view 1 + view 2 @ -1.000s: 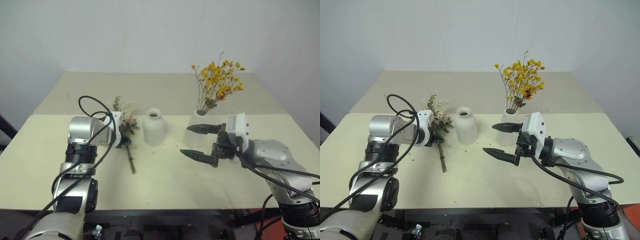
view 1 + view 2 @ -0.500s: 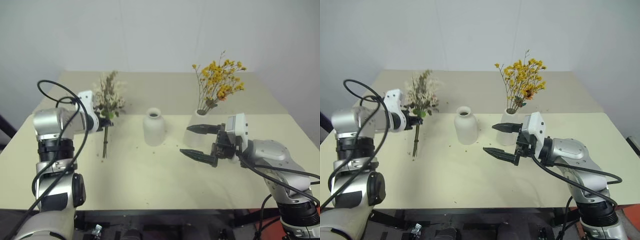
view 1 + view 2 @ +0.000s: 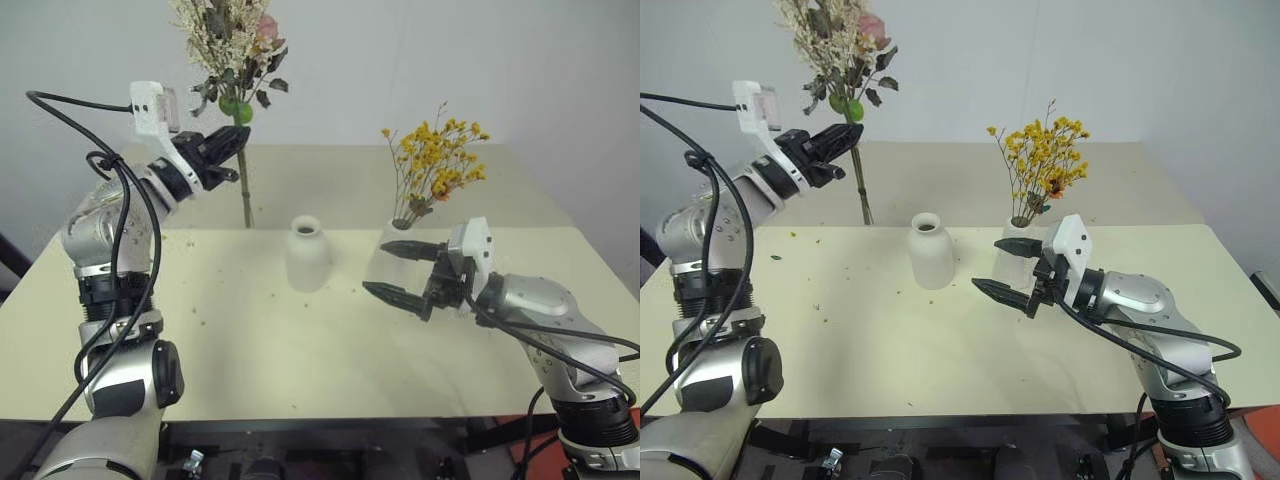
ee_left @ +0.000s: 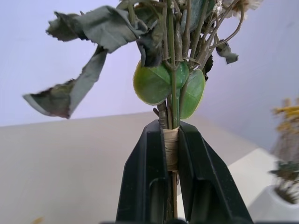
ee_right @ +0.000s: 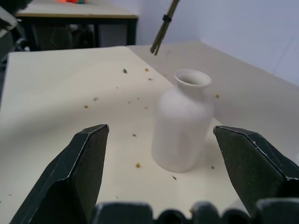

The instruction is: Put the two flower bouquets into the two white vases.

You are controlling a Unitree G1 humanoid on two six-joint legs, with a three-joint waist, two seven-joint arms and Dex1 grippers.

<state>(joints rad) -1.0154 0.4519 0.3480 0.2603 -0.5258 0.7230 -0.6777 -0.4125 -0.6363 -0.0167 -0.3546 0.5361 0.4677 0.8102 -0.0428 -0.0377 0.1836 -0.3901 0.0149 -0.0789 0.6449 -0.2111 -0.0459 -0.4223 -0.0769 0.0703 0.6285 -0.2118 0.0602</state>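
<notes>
Cream bouquet (image 3: 228, 40) clamped upright, left claw (image 3: 232, 146); right claw (image 3: 400, 270) agape.

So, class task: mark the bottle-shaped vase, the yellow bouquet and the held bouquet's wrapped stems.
bottle-shaped vase (image 3: 308, 258): left eye view, its body.
yellow bouquet (image 3: 440, 160): left eye view, its blossoms.
wrapped stems (image 4: 171, 145): left wrist view, the binding.

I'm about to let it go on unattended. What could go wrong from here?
1. The left hand pinches the cream-white bouquet only at its tied stems, high over the table; the long stems could swing and miss the bottle-shaped vase's narrow neck.
2. That vase is small and free-standing, so a sideways push from the stems might tip it.
3. The open right hand sits close to the tapered vase with the yellow bouquet, and could bump it.
</notes>
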